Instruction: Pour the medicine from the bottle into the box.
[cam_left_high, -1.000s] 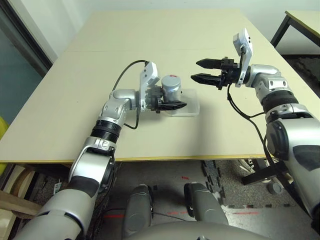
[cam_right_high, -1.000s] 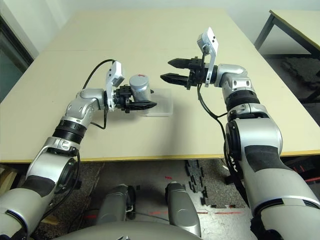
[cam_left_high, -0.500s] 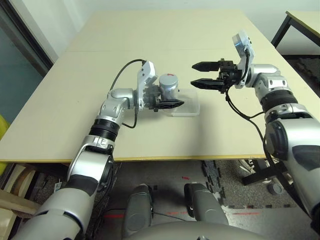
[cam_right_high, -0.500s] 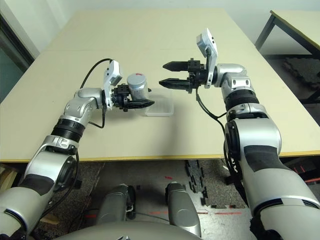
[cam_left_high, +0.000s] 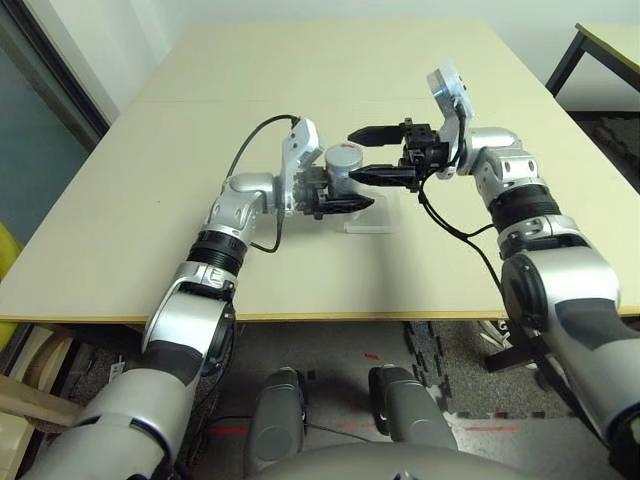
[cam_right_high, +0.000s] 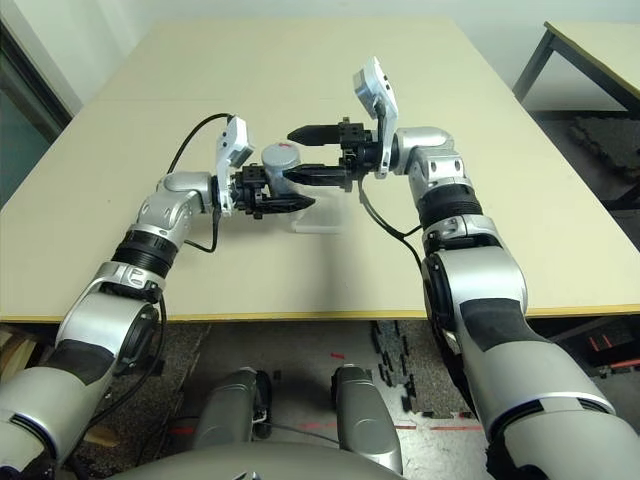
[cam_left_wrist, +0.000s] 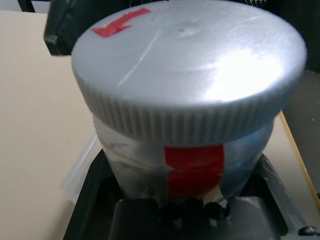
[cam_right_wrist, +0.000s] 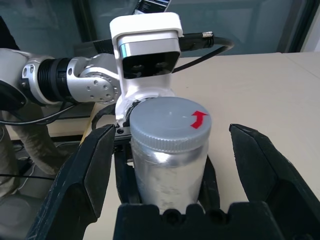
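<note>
My left gripper (cam_left_high: 338, 192) is shut on the body of the bottle (cam_left_high: 343, 166), holding it upright above the table. The bottle is silver-grey with a red label patch (cam_left_wrist: 193, 167) and wears a ribbed grey cap (cam_right_wrist: 169, 122) marked with a red arrow. My right gripper (cam_left_high: 355, 156) is open, with one finger (cam_right_wrist: 85, 180) on each side of the cap and not touching it. The clear box (cam_left_high: 370, 225) lies on the table just below and to the right of the bottle. The medicine is hidden inside the capped bottle.
The beige table (cam_left_high: 300, 60) stretches wide around both arms, with bare surface on all sides of the box. A black cable (cam_left_high: 245, 160) loops from my left wrist. A second table's dark leg (cam_left_high: 560, 60) stands at the far right.
My right gripper has swung left, still open, from well right of the bottle until its fingers flank the cap. The left gripper has kept the bottle roughly in place.
</note>
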